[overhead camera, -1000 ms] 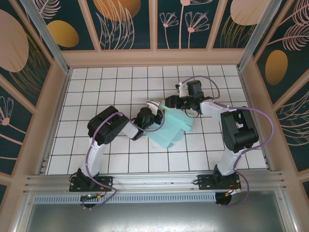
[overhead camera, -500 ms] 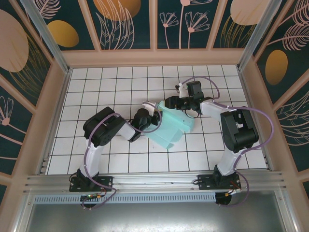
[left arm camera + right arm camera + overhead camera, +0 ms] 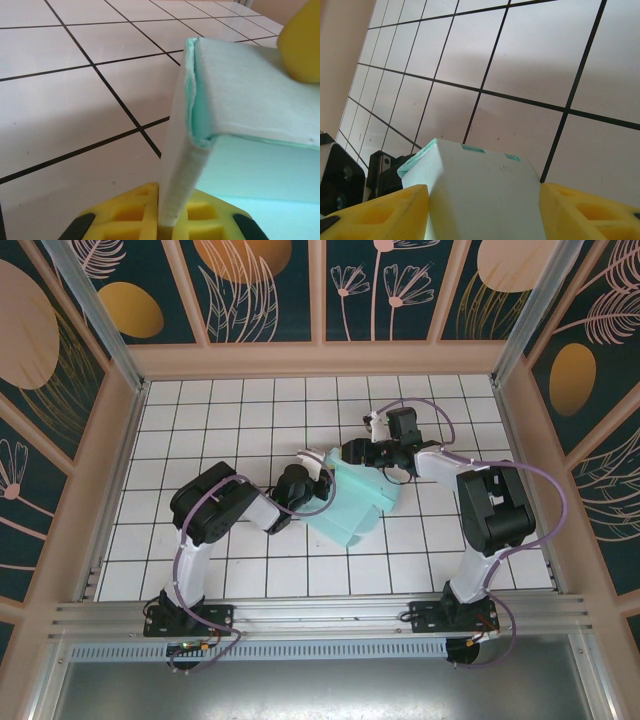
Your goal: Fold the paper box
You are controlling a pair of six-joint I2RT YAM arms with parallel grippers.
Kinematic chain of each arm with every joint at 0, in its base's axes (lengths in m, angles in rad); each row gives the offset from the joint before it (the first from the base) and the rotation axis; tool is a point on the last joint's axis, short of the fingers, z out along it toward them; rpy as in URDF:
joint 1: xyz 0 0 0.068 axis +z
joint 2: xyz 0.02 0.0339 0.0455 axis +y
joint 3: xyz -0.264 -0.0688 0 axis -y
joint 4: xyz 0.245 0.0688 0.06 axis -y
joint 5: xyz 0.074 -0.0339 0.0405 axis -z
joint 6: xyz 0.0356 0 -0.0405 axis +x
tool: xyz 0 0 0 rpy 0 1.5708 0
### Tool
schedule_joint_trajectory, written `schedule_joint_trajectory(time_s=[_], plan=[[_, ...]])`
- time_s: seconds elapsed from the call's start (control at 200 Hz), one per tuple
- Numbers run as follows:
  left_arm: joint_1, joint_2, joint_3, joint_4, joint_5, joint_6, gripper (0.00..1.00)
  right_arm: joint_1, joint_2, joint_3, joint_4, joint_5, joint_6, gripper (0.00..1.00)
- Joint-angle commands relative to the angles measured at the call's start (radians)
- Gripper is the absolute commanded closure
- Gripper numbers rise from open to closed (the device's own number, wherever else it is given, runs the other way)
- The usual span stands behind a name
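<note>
Paper box wall is pinched in the left gripper's closed fingers. The right gripper straddles its far end, pads touching both sides. It rests mid-way across the tiled table. Light, thin card like this probably buckles easily, so a gentle hold beside the creases looks safest.

I count one paper box, near the middle of the table. There is one table, white with black lines. I count two arms, a left arm and a right arm. Each has one gripper, so that makes two: the left gripper and the right gripper. The right one has two yellow fingers.
</note>
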Motion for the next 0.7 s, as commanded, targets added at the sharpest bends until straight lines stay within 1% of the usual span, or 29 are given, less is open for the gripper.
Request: schedule_joint_trajectory(time_s=[0.0, 0.14, 0.28, 0.345, 0.395, 0.465, 0.53, 0.696], plan=[[0.009, -0.02, 0.026, -0.005, -0.002, -0.008, 1.0, 0.004, -0.006, -0.031, -0.075, 0.011, -0.002, 0.41], [0.009, -0.023, 0.023, -0.004, 0.0, -0.014, 1.0, 0.004, -0.024, -0.031, -0.072, 0.015, 0.002, 0.4], [0.01, -0.023, 0.021, -0.004, 0.002, -0.03, 1.0, -0.005, -0.081, -0.028, -0.063, 0.02, 0.016, 0.27], [0.011, -0.022, 0.021, 0.0, 0.004, -0.04, 1.0, -0.015, -0.12, -0.036, -0.049, 0.043, 0.035, 0.2], [0.015, -0.024, 0.014, 0.012, 0.008, -0.06, 1.0, -0.027, -0.161, -0.05, -0.03, 0.071, 0.056, 0.16], [0.028, -0.027, 0.019, -0.001, 0.018, -0.123, 1.0, -0.057, -0.226, -0.084, 0.001, 0.112, 0.088, 0.14], [0.041, -0.035, 0.039, -0.059, 0.024, -0.199, 1.0, -0.097, -0.295, -0.121, 0.027, 0.146, 0.12, 0.13], [0.05, -0.046, 0.035, -0.054, 0.029, -0.318, 1.0, -0.232, -0.471, -0.245, 0.117, 0.16, 0.229, 0.13]])
